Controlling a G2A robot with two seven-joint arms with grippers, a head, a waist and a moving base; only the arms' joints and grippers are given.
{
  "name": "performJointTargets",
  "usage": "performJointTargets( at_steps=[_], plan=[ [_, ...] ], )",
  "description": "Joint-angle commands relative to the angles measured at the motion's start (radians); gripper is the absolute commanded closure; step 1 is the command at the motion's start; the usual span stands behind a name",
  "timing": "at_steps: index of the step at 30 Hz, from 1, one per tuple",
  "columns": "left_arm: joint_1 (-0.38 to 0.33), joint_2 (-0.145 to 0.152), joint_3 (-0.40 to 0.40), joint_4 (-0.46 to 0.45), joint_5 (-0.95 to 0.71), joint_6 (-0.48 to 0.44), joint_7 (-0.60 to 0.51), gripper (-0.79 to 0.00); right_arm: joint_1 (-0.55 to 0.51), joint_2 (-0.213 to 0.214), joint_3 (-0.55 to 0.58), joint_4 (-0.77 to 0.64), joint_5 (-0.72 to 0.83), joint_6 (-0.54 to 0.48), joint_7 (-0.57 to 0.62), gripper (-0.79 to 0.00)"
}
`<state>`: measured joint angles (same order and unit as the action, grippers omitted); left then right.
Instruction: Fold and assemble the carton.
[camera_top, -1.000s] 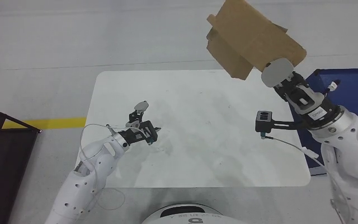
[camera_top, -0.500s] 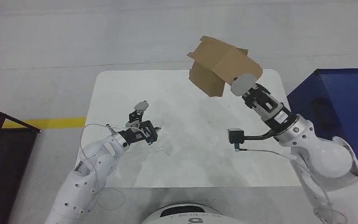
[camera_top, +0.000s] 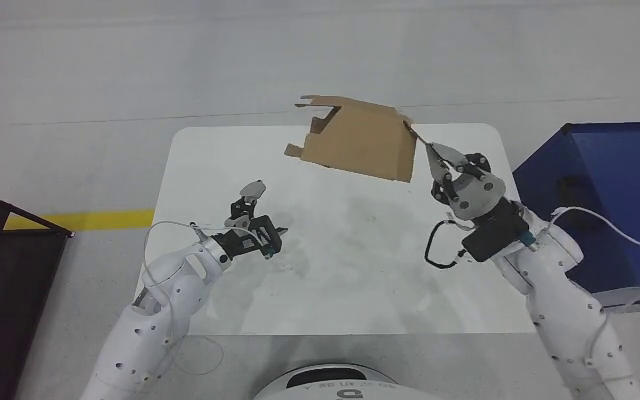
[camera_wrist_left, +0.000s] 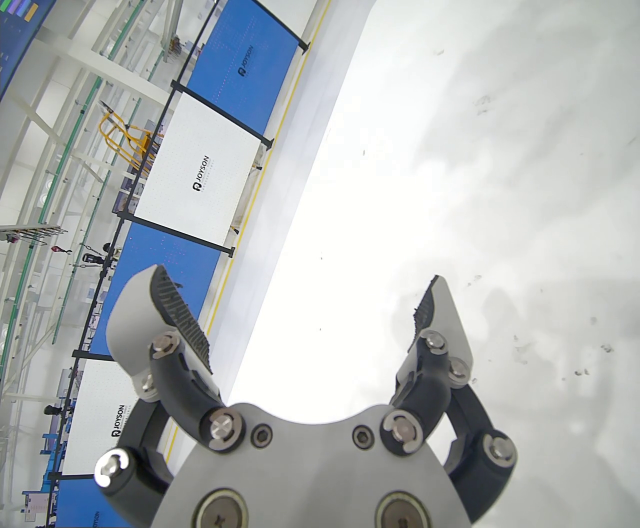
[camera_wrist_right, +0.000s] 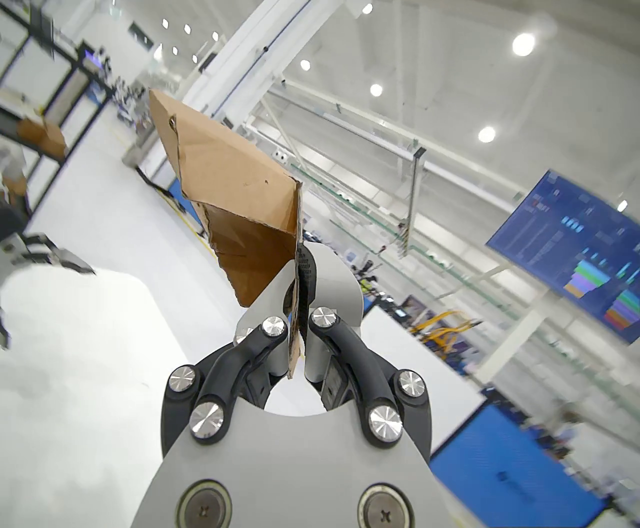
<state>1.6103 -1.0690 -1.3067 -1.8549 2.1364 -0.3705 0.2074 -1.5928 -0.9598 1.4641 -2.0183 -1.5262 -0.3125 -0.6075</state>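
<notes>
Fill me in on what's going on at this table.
The right gripper is shut on one edge of a cardboard carton and holds it in the air near the far side of the white table. The carton is not yet assembled: it looks partly folded, with loose flaps at its free end. The left gripper is open and empty above the table's near left part, apart from the carton.

The partly folded brown cardboard carton (camera_top: 360, 142) hangs above the white rounded table (camera_top: 400, 290), at its far edge. The right gripper (camera_top: 428, 155) is at its right corner and the left gripper (camera_top: 270, 210) well left.
</notes>
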Motion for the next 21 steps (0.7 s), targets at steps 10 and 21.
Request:
performJointTargets(
  at_steps=[10,21],
  plan=[
    [0.000,0.000,0.000,0.000,0.000,0.000,0.000,-0.785,-0.002,-0.005,-0.035,0.010,0.056,-0.026,0.047,0.000],
    [0.000,0.000,0.000,0.000,0.000,0.000,0.000,-0.785,0.029,-0.020,-0.112,0.130,0.736,-0.261,0.381,0.000]
  ],
)
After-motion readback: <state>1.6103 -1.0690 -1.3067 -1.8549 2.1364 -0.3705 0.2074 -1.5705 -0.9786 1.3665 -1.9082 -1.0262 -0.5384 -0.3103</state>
